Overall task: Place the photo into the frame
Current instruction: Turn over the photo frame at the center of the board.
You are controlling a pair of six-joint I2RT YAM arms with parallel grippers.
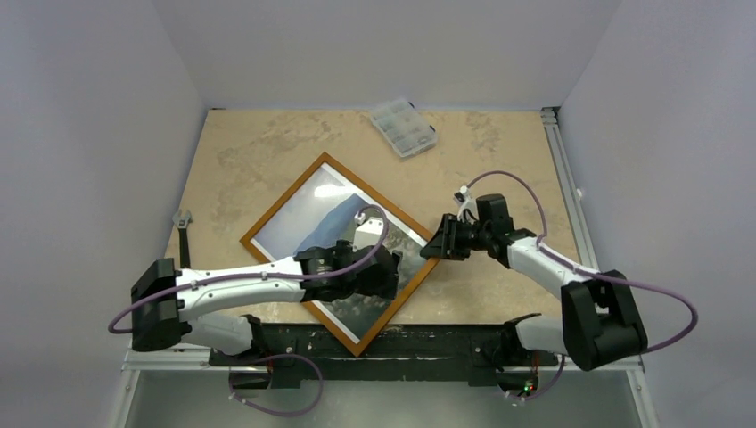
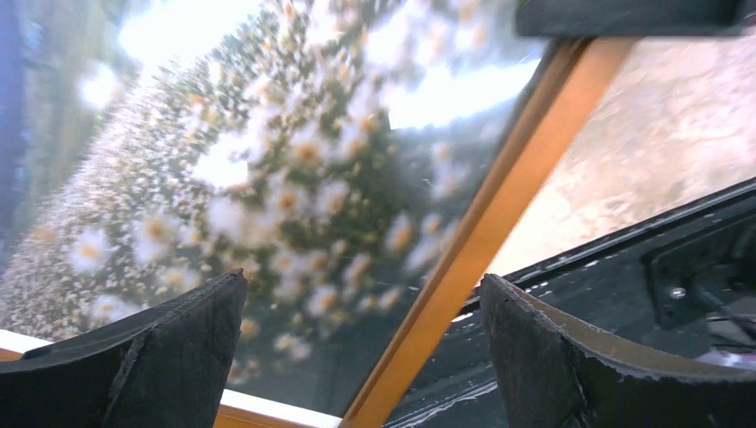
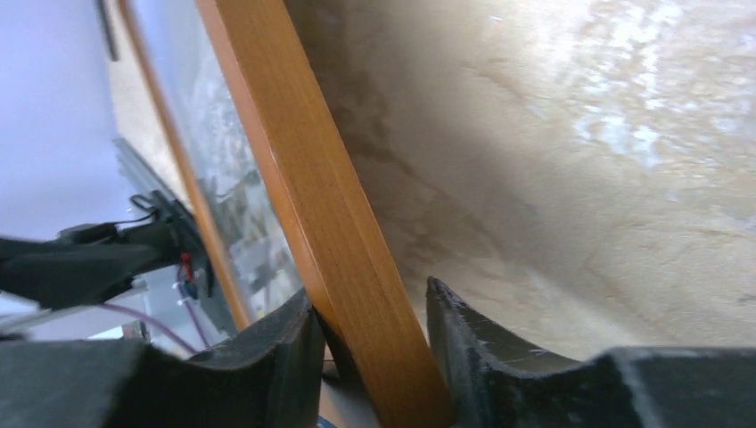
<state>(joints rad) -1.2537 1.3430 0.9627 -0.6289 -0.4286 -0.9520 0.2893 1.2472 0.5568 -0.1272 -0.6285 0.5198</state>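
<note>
1. Orange-brown wood is running between the jaws of the right gripper [image 3: 370, 294]. They are standing narrow around one rail of the frame [image 3: 332, 223], at the corner pointing toward the bench's right edge. I cannot tell whether they are pinching the rail or standing just clear of it.
2. The frame is tilted up at its right side, turned like a diamond, in the middle of the bench [image 1: 499, 160], with one corner reaching the near edge.
3. The photo [image 1: 332, 217] is lying within the rails, its blue band across the middle and its flowered part toward the near edge. Whether every edge is sitting fully down is not showing.
4. The left gripper [image 2: 361, 285] is hovering wide and holding nothing, over the flowered part of the photo and just beside the rail closest to the bench's near edge.
5. As I am judging it, the seating step is in hand: the photo is looking placed, and the arms are steadying it.
6. The next move is calling for a light downward press on the photo near that rail, with the frame being kept from sliding.
7. Counting: one frame, one photo, two grippers, one clear compartment box [image 1: 403, 127] near the far edge, and one small wrench [image 1: 183, 227] at the left edge.
</note>
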